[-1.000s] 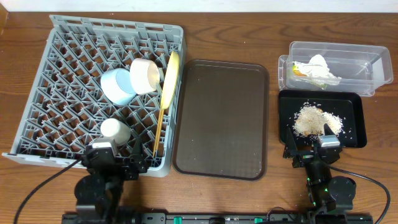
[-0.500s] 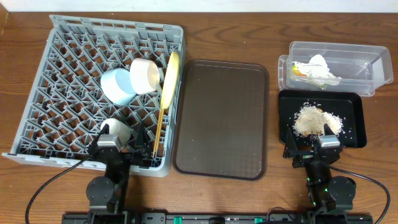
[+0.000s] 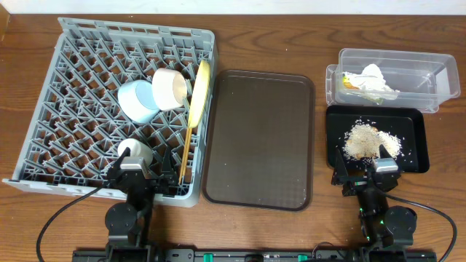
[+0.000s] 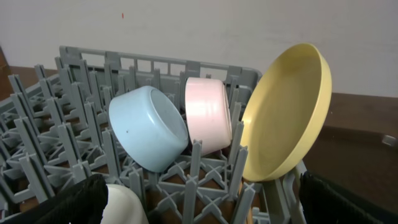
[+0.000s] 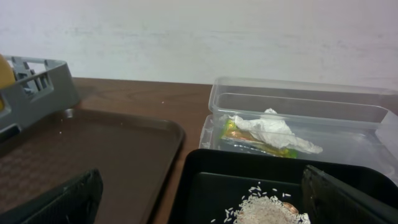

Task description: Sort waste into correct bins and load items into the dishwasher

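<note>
My left pincer (image 4: 199,202) is spread wide at the near edge of the rack (image 3: 73,87), gripping nothing. The cup (image 3: 135,151) sits just beyond it. Farther in, the blue bowl (image 3: 137,100), white bowl (image 3: 169,88) and plate (image 3: 198,91) stand in a row, with the chopsticks (image 3: 186,149) beside the plate. My right pincer (image 5: 202,199) also gapes, at the near edge of the black tray (image 3: 411,124) holding the rice (image 3: 368,140). The napkin (image 3: 373,76) and wrapper (image 3: 351,83) lie in the tub (image 3: 422,69) beyond.

We see bright, even light from above in overhead view; soft short shadows beside dish rack (image 3: 80,73). We note glare streaks on clear tub (image 3: 435,81), faint sheen on black tray (image 5: 214,186). Wrist views dimmer, softer, grainy on white wall (image 5: 186,37); bottom corners dark, out of focus.
</note>
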`<action>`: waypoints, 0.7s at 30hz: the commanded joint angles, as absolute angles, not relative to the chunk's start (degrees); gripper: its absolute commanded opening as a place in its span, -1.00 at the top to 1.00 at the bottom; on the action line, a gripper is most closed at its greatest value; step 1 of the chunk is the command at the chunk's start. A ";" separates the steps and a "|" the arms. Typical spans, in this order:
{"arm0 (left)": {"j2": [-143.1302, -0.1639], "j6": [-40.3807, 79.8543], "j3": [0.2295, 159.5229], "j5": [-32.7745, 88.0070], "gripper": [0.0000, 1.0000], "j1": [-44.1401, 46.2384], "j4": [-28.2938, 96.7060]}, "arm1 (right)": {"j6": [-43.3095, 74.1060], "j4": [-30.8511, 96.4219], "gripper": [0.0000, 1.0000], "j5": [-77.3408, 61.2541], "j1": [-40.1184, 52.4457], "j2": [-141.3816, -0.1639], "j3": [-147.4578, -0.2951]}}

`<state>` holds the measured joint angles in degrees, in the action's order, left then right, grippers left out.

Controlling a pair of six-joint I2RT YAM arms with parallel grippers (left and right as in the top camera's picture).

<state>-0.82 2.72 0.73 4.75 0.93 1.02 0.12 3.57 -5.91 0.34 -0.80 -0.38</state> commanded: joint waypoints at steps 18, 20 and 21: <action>-2.13 1.74 0.25 6.22 -0.96 1.06 3.60 | -0.73 3.75 -0.98 -5.82 0.78 -0.64 -0.32; -2.13 1.74 0.25 6.22 -0.96 1.06 3.60 | -0.73 3.75 -0.99 -5.82 0.78 -0.64 -0.32; -2.13 1.74 0.25 6.22 -0.96 1.06 3.60 | -0.73 3.75 -0.99 -5.82 0.78 -0.64 -0.32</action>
<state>-2.07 2.70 0.78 4.75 0.93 1.08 0.12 3.57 -5.91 0.34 -0.80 -0.38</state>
